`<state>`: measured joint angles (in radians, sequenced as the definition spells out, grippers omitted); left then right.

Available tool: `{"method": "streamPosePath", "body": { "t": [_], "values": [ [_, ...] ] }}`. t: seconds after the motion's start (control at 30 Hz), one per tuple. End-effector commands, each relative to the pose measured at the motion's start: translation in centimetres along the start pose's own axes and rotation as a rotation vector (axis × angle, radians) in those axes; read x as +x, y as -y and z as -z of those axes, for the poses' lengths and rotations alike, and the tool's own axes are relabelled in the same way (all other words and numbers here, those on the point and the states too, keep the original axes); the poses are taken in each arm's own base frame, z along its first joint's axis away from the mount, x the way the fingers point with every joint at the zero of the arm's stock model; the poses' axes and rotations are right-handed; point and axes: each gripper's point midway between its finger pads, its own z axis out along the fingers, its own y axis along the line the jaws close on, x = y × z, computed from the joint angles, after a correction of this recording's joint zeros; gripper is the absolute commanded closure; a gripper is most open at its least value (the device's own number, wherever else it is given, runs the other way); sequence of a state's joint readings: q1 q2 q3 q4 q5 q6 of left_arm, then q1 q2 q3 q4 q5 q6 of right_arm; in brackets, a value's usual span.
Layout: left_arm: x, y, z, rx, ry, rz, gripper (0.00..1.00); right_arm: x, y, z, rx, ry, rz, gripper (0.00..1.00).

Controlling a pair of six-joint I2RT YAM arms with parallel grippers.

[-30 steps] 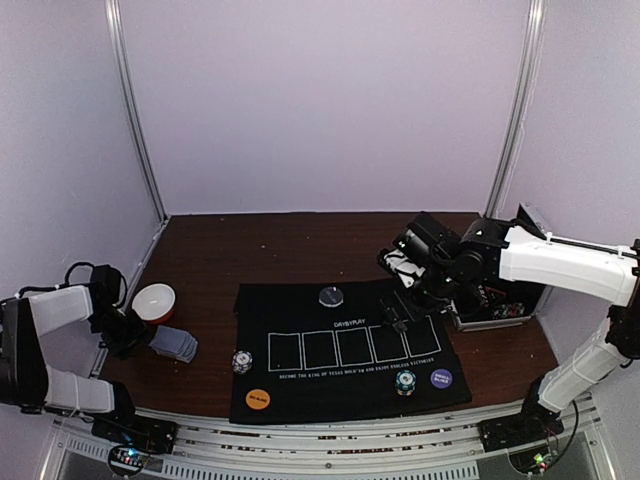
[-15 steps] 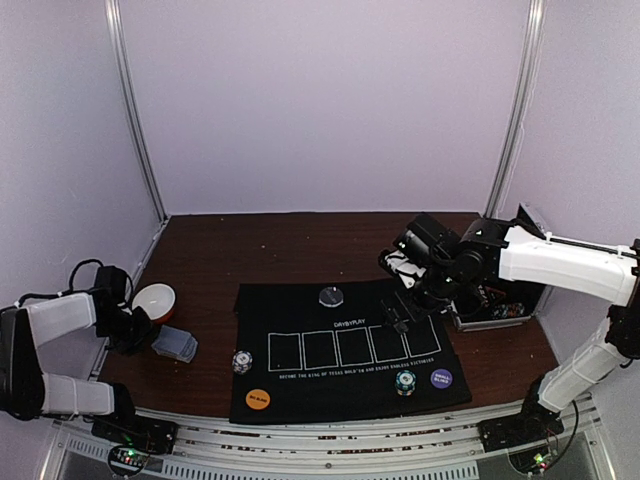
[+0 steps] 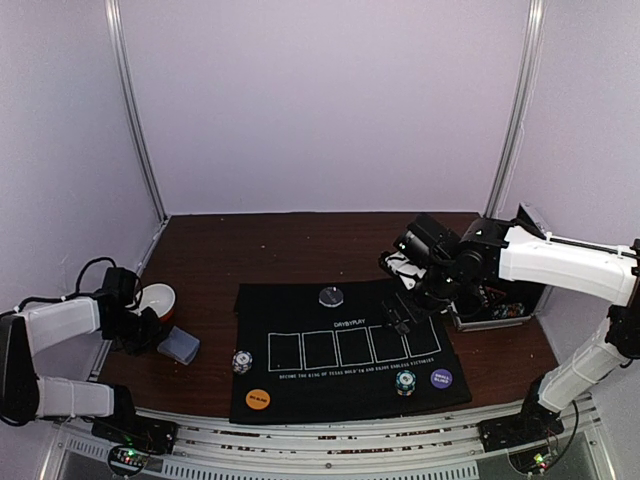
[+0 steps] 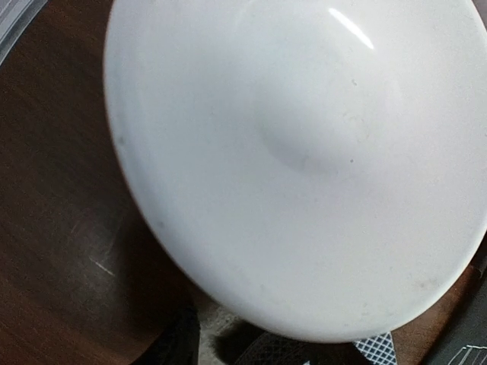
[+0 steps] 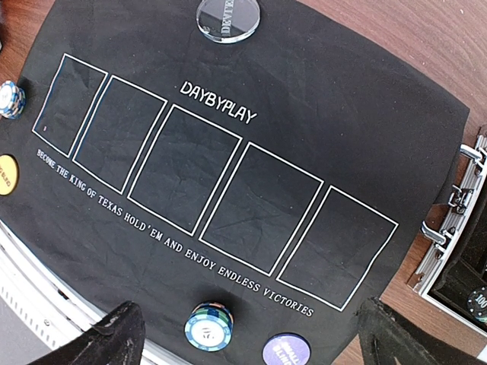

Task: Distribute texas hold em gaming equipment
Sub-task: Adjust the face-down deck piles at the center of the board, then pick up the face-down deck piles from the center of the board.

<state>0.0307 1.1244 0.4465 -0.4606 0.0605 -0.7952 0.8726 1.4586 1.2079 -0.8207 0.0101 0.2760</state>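
1. Here's the dark brown wooden surface (image 3: pixel 260 250), running wall to wall.
2. A black mat (image 3: pixel 300 310) with five white outlines lies flat, centred on the near edge.
3. By the left edge sits a white bowl (image 3: pixel 157 298).
4. Just beside it, nearer the front edge, is a blue-grey pack of cards (image 3: pixel 182 346).
5. Over by the right edge, a silver metal case (image 3: pixel 492 320) sits just beside the mat.

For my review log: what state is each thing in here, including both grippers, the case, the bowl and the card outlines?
right gripper, open, empty, over the mat
left gripper, beside the bowl, open or shut unclear
silver case, open
five card outlines, all unfilled
card deck, stacked, backs up, off the mat
bowl, empty
dealer disc, lying flat on the mat
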Motion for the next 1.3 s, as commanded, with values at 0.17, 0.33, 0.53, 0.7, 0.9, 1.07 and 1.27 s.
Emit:
{"method": "streamPosePath", "body": {
  "t": [0.17,0.33,0.53,0.7,0.9,1.07,1.27],
  "values": [
    [1.9,3.1,-1.6,0.112,-0.077,-0.099,0.52,-0.4,0.3,0.8,0.005,0.004,-0.007,0.00],
    [2.3,6.0,-2.1,0.162,-0.097,-0.177,0.52,-0.5,0.1,0.9,-0.001,-0.002,-0.012,0.00],
    [1.0,7.6,-2.2,0.170,-0.068,-0.242,0.52,-0.4,0.2,1.0,-0.002,-0.003,-0.019,0.00],
    [-0.4,8.8,-1.4,0.141,-0.036,-0.326,0.50,-0.3,0.1,1.1,-0.006,-0.004,-0.023,0.00],
    [-2.1,11.5,1.1,0.118,0.051,-0.463,0.47,-0.4,0.2,1.2,-0.002,0.000,-0.021,0.00],
    [-1.6,12.7,3.4,0.086,0.073,-0.554,0.45,-0.9,0.3,1.7,0.005,0.022,-0.013,0.00],
    [-0.2,10.7,6.5,-0.105,0.047,-0.658,0.15,-0.9,0.2,1.4,0.006,0.013,-0.004,0.00]
  ]
}}
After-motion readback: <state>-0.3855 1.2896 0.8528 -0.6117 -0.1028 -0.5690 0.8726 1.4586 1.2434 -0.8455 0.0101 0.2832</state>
